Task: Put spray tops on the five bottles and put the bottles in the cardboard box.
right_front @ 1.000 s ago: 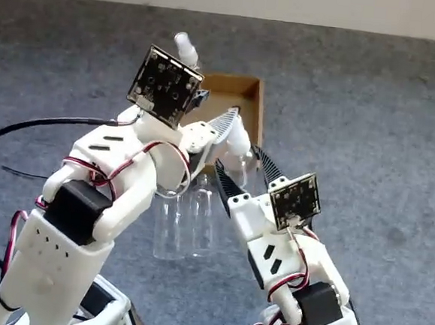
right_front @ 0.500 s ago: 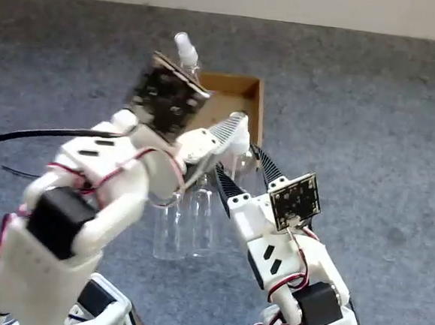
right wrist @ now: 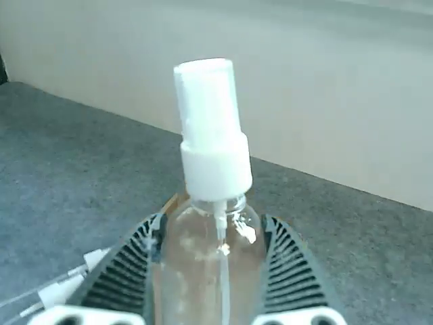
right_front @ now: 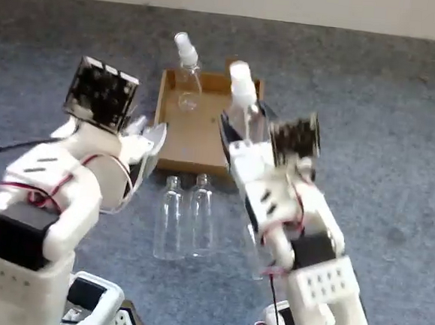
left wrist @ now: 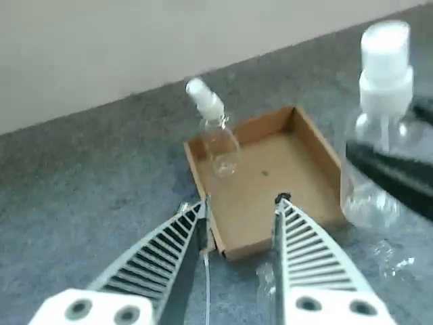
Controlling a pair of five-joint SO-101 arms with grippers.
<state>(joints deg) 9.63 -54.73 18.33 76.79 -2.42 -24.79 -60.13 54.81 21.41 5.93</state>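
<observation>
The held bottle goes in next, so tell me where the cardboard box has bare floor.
Most of the cardboard box floor is bare: from the capped bottle in its far-left corner across to the right wall and the near wall. Crowded: that corner.

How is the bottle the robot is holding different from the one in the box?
The held bottle is pinched in the right gripper; the boxed bottle sits free in a far corner of the cardboard box. The held bottle stands straight; the boxed bottle seems to lean. Both are clear with white spray tops.
</observation>
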